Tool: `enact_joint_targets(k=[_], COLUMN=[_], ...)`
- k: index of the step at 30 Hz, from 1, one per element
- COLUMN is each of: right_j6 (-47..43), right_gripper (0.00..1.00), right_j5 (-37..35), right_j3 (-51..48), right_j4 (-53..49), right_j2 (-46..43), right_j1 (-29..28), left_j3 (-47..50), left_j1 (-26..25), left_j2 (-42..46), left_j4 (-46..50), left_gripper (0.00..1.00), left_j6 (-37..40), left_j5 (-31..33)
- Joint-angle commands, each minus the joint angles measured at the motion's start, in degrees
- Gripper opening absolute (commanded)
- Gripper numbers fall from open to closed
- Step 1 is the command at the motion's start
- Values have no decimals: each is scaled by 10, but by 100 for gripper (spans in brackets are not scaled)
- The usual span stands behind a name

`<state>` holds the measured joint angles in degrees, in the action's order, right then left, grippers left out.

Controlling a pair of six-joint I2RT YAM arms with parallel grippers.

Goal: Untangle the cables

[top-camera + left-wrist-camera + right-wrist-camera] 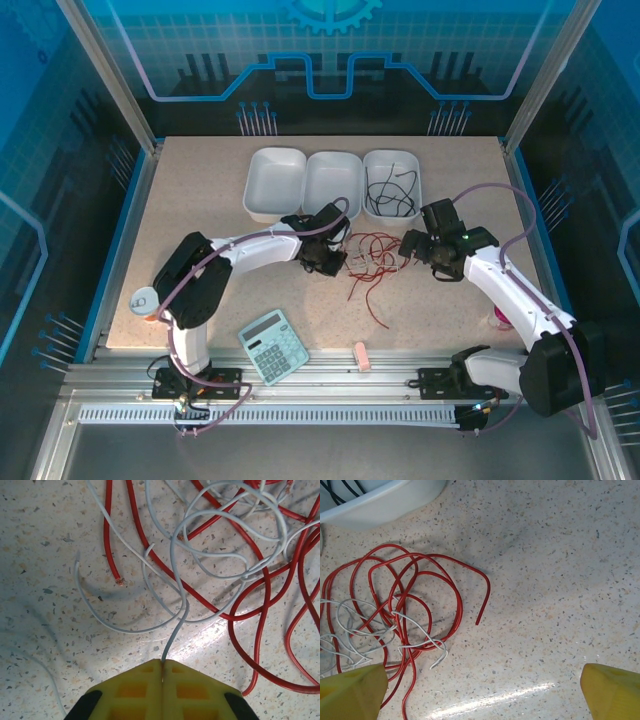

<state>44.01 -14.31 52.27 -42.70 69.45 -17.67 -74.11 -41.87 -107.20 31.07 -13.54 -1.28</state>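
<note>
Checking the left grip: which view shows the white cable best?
Left wrist: the white cable runs straight out of the shut left jaws and loops among the red cables, close up. Right wrist catches white loops at its left edge. In top external it is faint in the tangle.

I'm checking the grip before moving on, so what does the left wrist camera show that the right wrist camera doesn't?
Left wrist adds the left pincer shut on a thin white wire. Right wrist adds the open right pincer and a white plastic bin holding thin black wires. Both share tangled thin red and white wires on the speckled tabletop.
</note>
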Motion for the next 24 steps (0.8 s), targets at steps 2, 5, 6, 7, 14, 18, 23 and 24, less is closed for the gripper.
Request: enact_joint_targets(k=[2,5,6,7,14,18,23,24], right_j6=[11,11,12,12,13,12,8,8], right_gripper=[100,100,100,100,100,100,100,100], right_j5=[8,8,7,7,7,14,15,15], right_j3=[-6,-8,-9,-11,-16,-16,-16,-16], right_j4=[9,10,10,10,12,13,19,21], right_j2=[0,-2,-3,-5,-15,-17,-20,-21], right_j1=[-5,-7,-7,-8,-8,-10,-14,-15], left_j3=[5,7,10,12,32,37,32,30], left_j1=[-4,-4,-3,-3,-4,-4,-3,-3], left_j2=[59,97,110,122,193,235,287,296], left_j4=[9,9,7,5,-33,-61,-78,-80], left_gripper=[0,0,0,0,0,0,0,0], left_j6=[4,8,9,9,8,12,22,23], left_j5=[9,15,17,19,31,30,19,19])
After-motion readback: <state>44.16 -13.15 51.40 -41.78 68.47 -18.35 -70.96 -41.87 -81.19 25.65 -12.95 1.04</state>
